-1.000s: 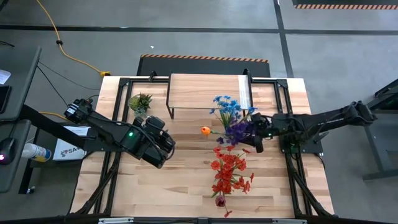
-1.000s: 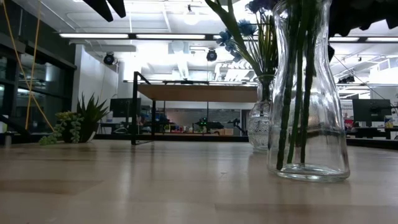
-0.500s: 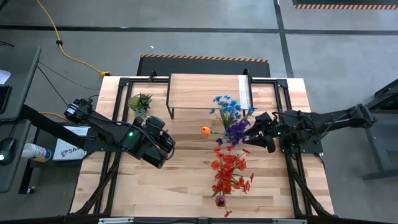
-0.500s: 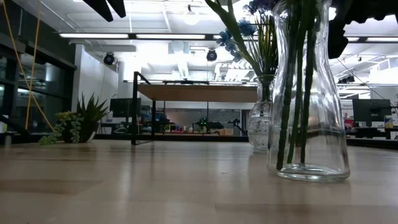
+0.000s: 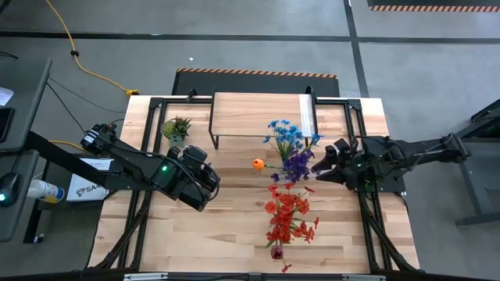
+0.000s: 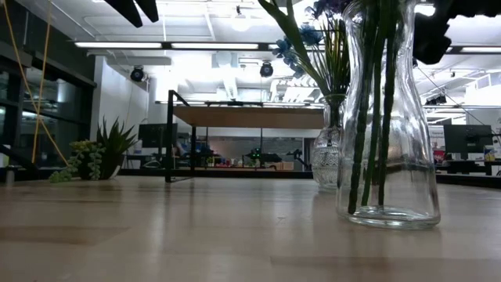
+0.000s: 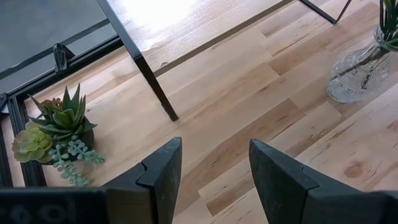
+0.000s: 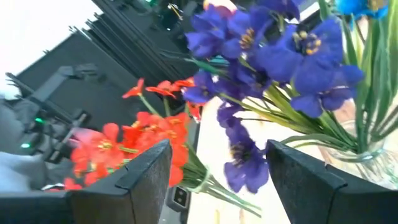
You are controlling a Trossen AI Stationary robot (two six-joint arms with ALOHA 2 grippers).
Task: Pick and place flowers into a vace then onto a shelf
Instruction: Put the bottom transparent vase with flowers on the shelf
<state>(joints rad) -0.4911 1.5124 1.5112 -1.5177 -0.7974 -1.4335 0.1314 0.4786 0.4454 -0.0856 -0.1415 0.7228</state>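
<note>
A light wooden table (image 5: 234, 226) on a black frame fills the middle of the overhead view. At its far edge stands the shelf (image 5: 262, 113), a low pale board on thin black legs, with nothing on top of it.

The left arm reaches in from the left side, and the left gripper (image 5: 205, 181) hangs above bare table near the middle, well apart from the flowers. In its wrist view the jaws stand apart with nothing between them.

The right arm reaches in from the right side. The right gripper (image 5: 322, 165) sits just beside the purple flowers (image 5: 297, 165); its jaws are open and empty, with purple petals showing between them in the wrist view.

The flowers are grouped right of centre on the table. The red flowers (image 5: 287, 217) form the biggest bunch, nearest the front edge. The purple ones stand in a tall clear vase (image 6: 386, 157). The blue flowers (image 5: 285, 134) stand in a smaller cut-glass vase (image 6: 327, 157) near the shelf. One orange flower (image 5: 257, 164) sits left of the purple ones.

A small green spiky plant (image 5: 176, 127) stands left of the shelf.
</note>
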